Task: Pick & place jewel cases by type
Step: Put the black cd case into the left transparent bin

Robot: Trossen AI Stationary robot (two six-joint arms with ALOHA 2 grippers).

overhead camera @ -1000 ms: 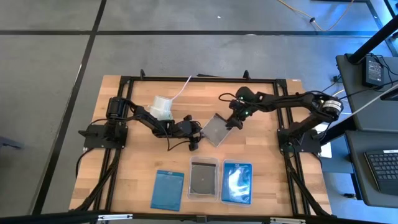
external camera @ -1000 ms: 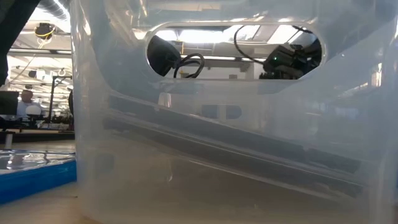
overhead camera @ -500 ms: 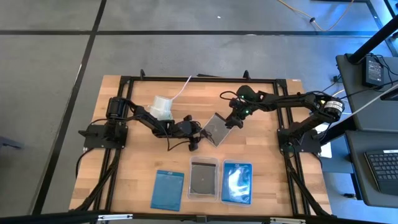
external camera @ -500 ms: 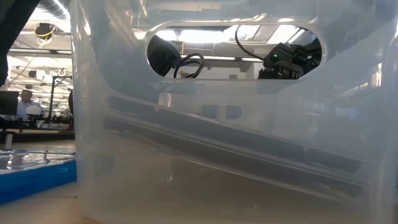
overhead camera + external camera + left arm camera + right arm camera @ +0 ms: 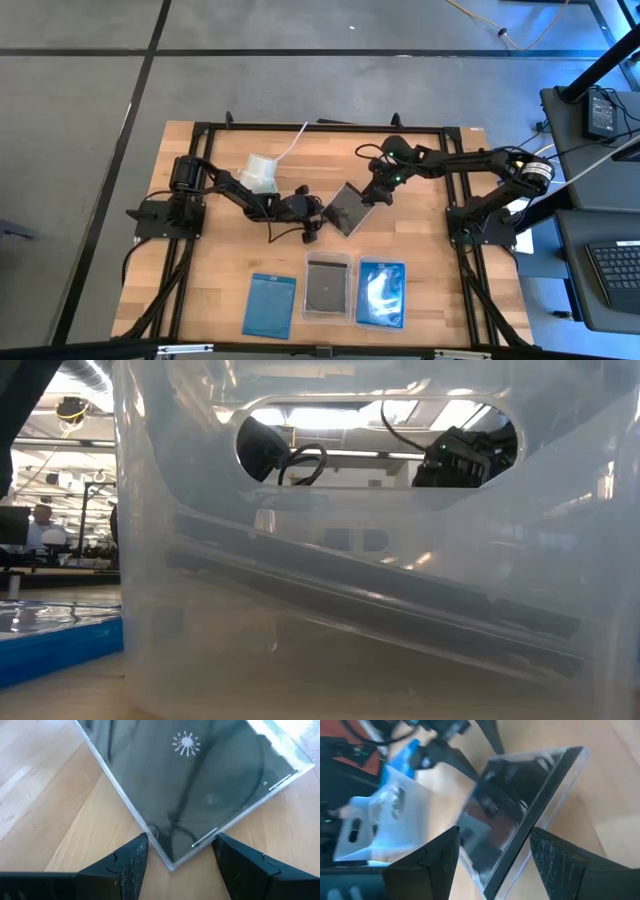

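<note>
At mid-table, a dark jewel case [image 5: 345, 209] tilts between both arms: right gripper [image 5: 374, 196] clamps its far edge, left gripper [image 5: 318, 212] stands open around its near corner

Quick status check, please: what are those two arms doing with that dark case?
Right gripper tilting the dark jewel case up. Left gripper open at its corner. Nothing blocking.
</note>
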